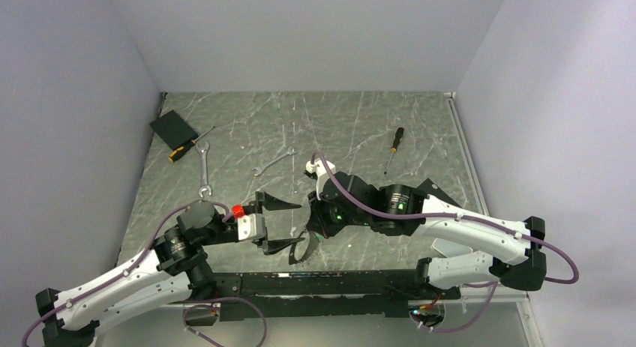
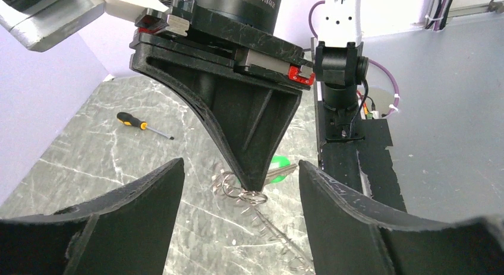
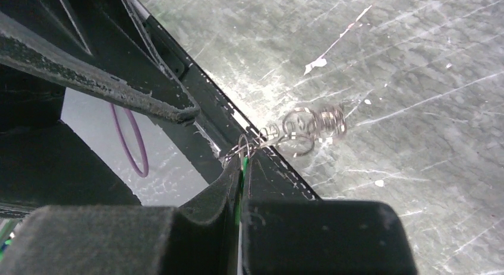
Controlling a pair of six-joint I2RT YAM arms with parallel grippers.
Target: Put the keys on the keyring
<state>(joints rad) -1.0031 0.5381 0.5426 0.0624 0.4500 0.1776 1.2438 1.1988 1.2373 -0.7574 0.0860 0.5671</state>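
Left gripper point(image 1: 294, 225): near, a little left of centre. Its fingers point(image 2: 128, 218) are spread wide and hold nothing.
Right gripper point(image 2: 252, 186): its tip stands between the left fingers and points down at the table point(image 1: 352, 122). Its fingers are pressed together and pinch the green key point(image 2: 277, 167).
Keyring point(image 3: 310, 125): the grey chain hangs from the right tip above the table, close to the near edge. We cannot tell if the key is already threaded.
Silvery key: we cannot find it for sure.
Step in hand: we judge the left gripper must take the chain end.
How to do well: close low on the chain, beside the right tip, not on it, and hold the key steady.
Far side: wrenches point(image 1: 204, 171) and two screwdrivers point(image 1: 394, 148) lie well apart.
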